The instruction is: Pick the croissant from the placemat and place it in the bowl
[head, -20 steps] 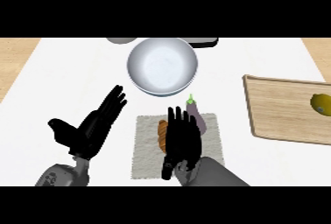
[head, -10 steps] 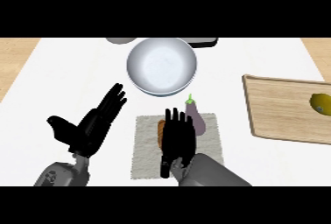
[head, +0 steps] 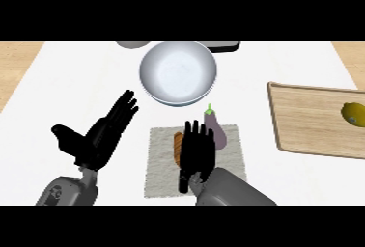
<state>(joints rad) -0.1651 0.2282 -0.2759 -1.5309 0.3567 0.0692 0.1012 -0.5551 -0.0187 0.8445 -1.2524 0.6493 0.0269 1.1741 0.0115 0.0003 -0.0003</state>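
Most of the croissant (head: 176, 147) lay hidden on the placemat (head: 160, 171), toward the near edge of the table (head: 71, 77), beneath the right hand (head: 196, 154), its fingers (head: 192, 131) straight (apparently lined up for a grasp), while the left hand (head: 100, 137) rested open alongside.

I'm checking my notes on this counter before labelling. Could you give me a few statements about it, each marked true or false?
1. The croissant lies on the placemat, partly hidden by the right hand. True.
2. The eggplant sits on the cutting board. False: it lies on the placemat, beside the right hand.
3. The left hand is curled round the bowl. False: it is open, left of the placemat, apart from the bowl.
4. A lemon rests on the cutting board. True.
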